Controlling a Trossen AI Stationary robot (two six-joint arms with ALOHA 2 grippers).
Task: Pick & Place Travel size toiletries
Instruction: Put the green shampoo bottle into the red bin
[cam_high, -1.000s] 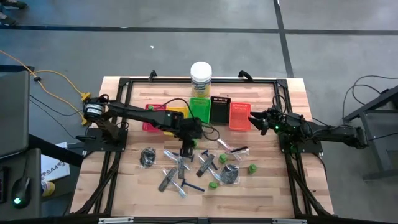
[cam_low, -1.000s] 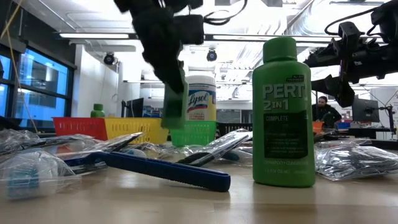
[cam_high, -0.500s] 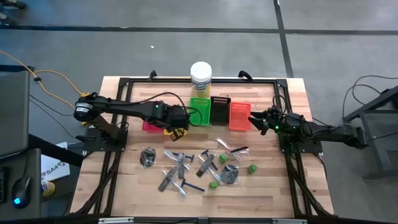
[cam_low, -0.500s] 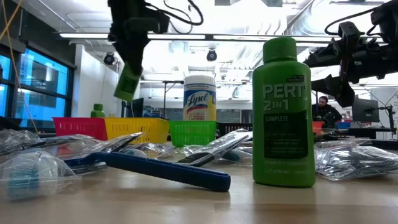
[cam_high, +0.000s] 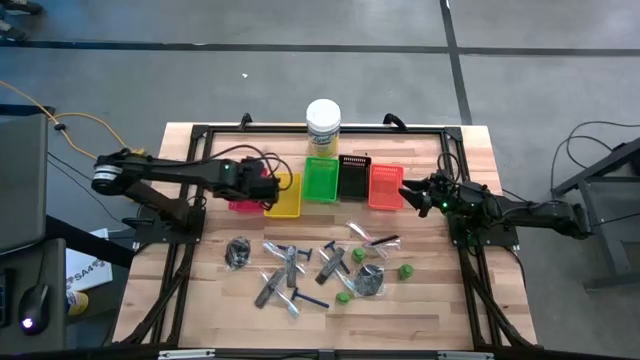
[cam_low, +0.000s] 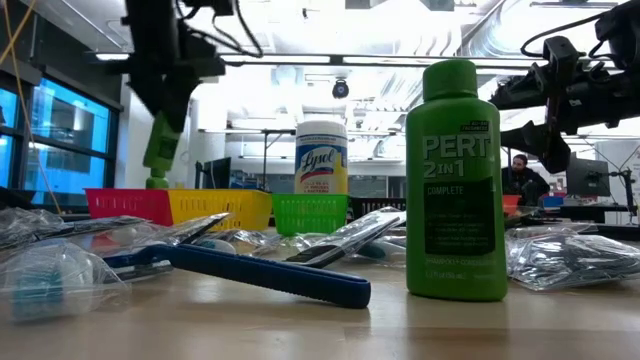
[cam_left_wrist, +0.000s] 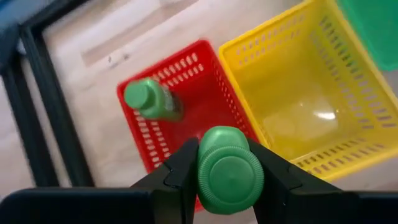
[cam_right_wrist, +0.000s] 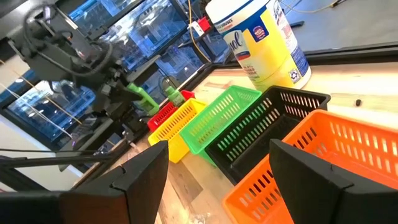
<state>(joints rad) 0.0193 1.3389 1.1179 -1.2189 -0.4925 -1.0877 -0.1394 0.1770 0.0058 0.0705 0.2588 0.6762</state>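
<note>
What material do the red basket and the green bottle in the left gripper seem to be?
The red basket looks like moulded plastic, somewhat glossy: thin walls pierced by even slots. The green bottle, clamped in the left gripper, also looks plastic: an opaque, uniformly green, ribbed cap with a smooth, slightly shiny top.

Bottle (cam_left_wrist: 151, 99) in endmost tray (cam_left_wrist: 186, 118)

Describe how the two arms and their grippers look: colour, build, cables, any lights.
Both arms are dark, slender and jointed. The left arm has a silvery round joint at its base end and loose black cables near the left gripper, whose fingers are black wedge-shaped plates. The right gripper has broad flat black fingers and a small green light behind it.
</note>
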